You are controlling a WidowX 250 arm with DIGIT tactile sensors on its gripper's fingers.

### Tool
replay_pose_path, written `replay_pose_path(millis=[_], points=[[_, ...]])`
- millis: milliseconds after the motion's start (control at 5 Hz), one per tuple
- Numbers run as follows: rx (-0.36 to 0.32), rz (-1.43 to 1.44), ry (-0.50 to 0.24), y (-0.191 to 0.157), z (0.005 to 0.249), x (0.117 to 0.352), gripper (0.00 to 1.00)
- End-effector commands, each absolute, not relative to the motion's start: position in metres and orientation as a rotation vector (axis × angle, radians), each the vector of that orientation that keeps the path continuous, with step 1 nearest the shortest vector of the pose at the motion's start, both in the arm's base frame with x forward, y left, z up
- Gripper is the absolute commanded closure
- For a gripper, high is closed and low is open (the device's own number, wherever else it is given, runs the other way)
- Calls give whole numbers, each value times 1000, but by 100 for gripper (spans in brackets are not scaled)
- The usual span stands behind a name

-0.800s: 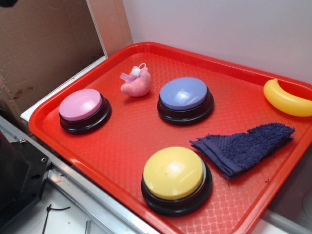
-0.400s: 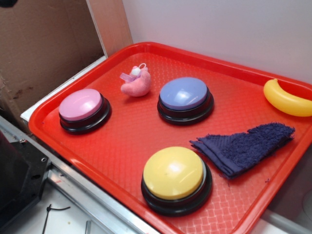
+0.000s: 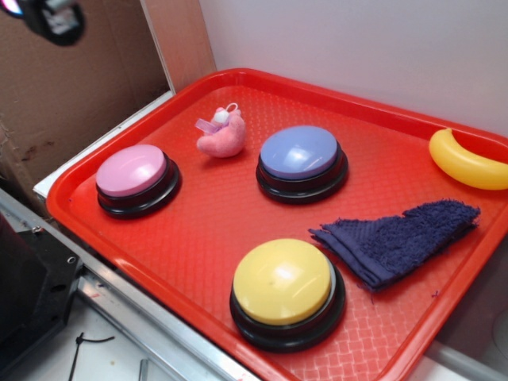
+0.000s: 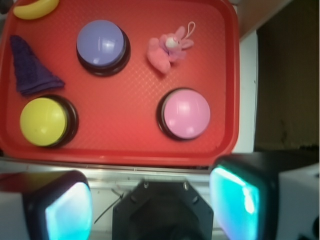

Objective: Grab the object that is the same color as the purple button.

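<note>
On the red tray [image 3: 198, 238] with its fine dimpled pattern are a dark navy-purple cloth [image 3: 401, 238], a periwinkle button [image 3: 300, 152], a pink button [image 3: 132, 171] and a yellow button [image 3: 282, 282], all on black bases, a pink plush toy [image 3: 222, 135] and a yellow banana [image 3: 467, 163].

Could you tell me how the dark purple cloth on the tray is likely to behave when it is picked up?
The cloth looks like fuzzy terry folded into layers, so it will probably be floppy and may unfold or drape when lifted. It lies flat on the tray, so it seems unlikely to roll or tip. Its rough pile should offer decent grip.
</note>
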State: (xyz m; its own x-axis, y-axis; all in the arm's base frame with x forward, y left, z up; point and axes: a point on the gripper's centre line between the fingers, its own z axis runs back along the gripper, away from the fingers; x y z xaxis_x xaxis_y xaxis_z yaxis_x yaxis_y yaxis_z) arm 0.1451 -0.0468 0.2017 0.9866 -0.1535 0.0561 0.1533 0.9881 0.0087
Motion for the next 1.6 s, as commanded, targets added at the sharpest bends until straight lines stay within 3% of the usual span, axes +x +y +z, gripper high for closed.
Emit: replay_pose_path(millis=[0, 400, 800, 1000, 1400], points=[[-99, -420, -203, -105, 166, 192, 0], [-124, -499, -225, -164, 126, 230, 0], [-29, -599, -172, -216, 86, 254, 0], [-15, -662, -166, -227, 71, 260, 0], [-54, -685, -95, -227, 39, 266, 0]])
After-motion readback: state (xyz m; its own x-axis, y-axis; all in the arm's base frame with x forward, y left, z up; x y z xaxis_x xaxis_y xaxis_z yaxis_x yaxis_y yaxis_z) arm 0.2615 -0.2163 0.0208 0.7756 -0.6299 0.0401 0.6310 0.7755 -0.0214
